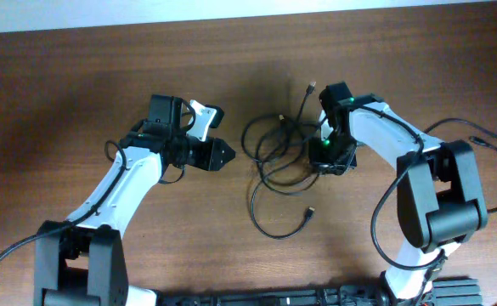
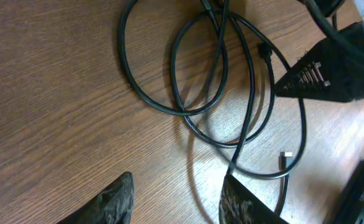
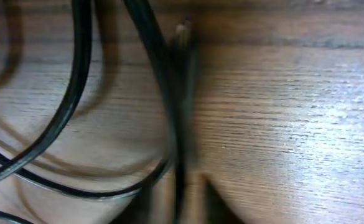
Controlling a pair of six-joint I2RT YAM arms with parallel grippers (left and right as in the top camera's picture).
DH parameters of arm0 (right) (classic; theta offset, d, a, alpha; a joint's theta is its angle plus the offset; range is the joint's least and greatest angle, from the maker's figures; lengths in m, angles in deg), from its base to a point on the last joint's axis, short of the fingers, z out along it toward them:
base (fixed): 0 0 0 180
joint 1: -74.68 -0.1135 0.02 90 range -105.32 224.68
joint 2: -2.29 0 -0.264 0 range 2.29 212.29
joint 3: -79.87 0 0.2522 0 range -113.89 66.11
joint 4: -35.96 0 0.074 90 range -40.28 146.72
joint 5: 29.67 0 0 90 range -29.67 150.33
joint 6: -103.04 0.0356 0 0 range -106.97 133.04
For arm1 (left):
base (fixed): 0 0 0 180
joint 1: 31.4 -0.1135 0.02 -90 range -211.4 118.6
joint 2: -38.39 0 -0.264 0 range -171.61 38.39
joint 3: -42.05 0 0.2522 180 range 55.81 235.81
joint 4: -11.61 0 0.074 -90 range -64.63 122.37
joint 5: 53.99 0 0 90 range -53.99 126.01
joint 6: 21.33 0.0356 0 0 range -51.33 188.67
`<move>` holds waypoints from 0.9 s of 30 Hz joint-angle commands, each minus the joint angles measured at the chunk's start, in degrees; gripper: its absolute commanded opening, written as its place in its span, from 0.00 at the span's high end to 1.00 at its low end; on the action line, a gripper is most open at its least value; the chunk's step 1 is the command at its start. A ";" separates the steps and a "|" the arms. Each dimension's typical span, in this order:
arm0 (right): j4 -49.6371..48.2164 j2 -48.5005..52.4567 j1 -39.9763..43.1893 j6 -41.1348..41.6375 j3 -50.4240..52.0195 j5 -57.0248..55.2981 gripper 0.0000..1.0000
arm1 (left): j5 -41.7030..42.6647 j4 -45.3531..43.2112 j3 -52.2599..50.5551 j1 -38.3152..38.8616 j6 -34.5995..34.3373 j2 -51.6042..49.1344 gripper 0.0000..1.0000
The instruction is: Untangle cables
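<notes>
Grippers flanking cables, middle of worktop.
Your left gripper stands wide open and empty, just left of the tangle. Your right gripper sits on its right side, nearer, grip unreadable. Loops run mostly far edge to near edge.

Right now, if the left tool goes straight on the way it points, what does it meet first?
Most likely the cables: the left tool, open, faces their nearest loop. How high it rides is unclear.
</notes>
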 commanded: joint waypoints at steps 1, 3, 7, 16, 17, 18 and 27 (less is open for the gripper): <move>-0.76 -0.24 -0.35 0.26 0.07 0.31 0.96 | 0.09 0.04 0.20 0.17 0.85 0.85 0.54; 4.52 -0.37 0.13 -1.25 -6.56 0.31 0.96 | 0.13 0.13 0.20 0.17 0.85 0.85 0.54; 22.77 -0.37 0.17 -7.82 -42.07 3.56 0.96 | 0.24 0.15 0.20 0.17 0.83 0.85 0.55; 23.08 -0.35 0.11 -7.74 -91.08 8.94 0.96 | 0.22 1.18 0.20 0.17 0.87 0.85 0.54; 23.06 -0.35 0.13 -7.76 -90.86 8.28 0.96 | 0.22 1.16 0.20 0.17 0.87 0.85 0.54; 23.10 -0.35 0.17 -7.74 -90.86 3.28 0.96 | 0.22 1.18 0.20 0.17 0.87 0.85 0.54; 35.65 1.05 15.85 7.93 -90.86 -42.62 0.96 | 0.24 1.81 0.20 0.28 0.87 0.85 0.55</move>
